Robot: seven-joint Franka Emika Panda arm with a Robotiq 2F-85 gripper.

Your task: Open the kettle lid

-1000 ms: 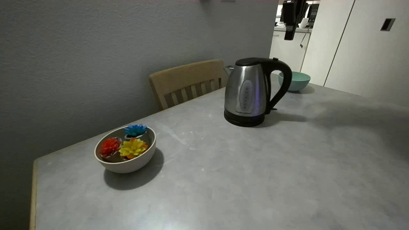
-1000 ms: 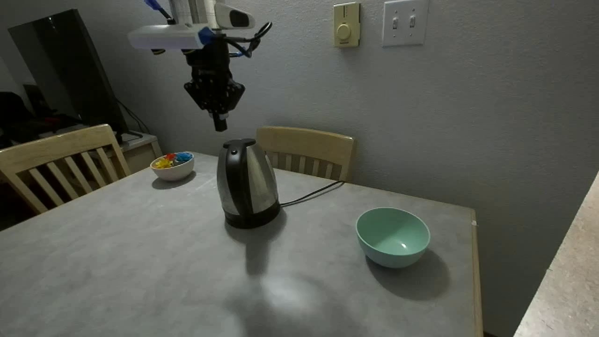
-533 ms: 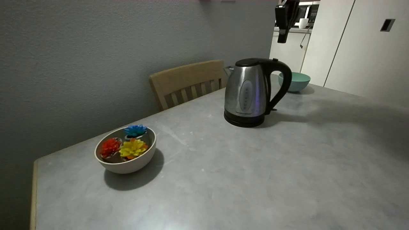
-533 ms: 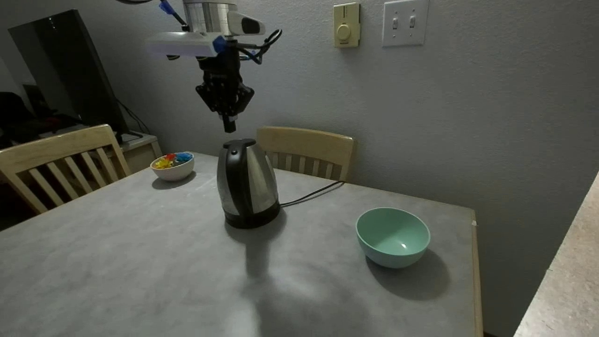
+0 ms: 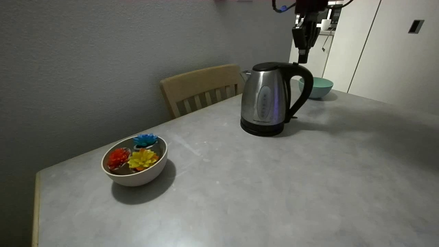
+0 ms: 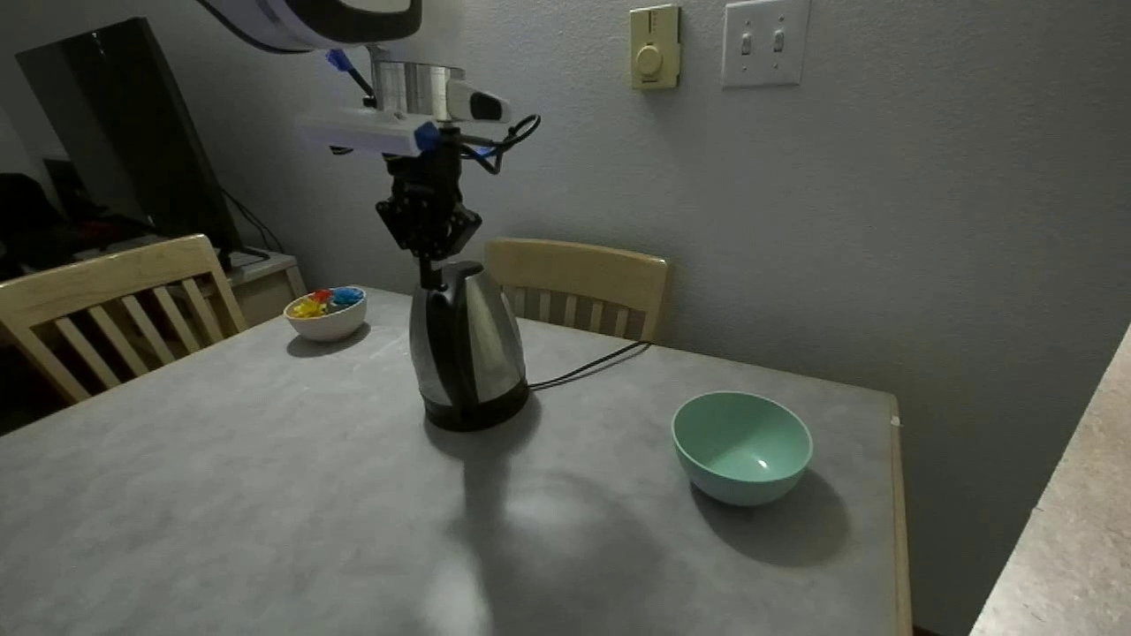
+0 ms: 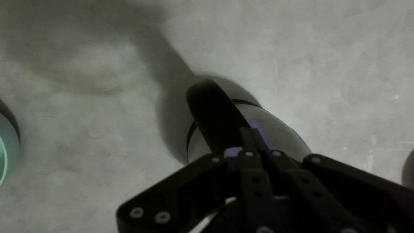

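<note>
- Gripper (image 7: 253,132): fingers (image 7: 247,140) together, nothing seen between them.
- Kettle (image 5: 252,103) upright on table (image 5: 257,192), just below gripper; fingertips (image 5: 302,58) at handle (image 5: 307,84) top, near lid button (image 5: 295,63). Contact: can't tell.
- Lid (image 5: 265,66) down.
- Spout (image 5: 245,74), water window (image 5: 264,102) show in an exterior view; cord (image 6: 592,365) in an exterior view, spout hidden there.
- Wrist view gets only an edge of teal bowl (image 7: 10,145); whole in an exterior view.

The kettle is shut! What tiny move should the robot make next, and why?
Maybe nudge the shut gripper slightly toward the lid, over the button on the handle. In an exterior view, its tip appears just off that button, on the side away from the lid, which is closed. Pressing the button would probably pop it open.
</note>
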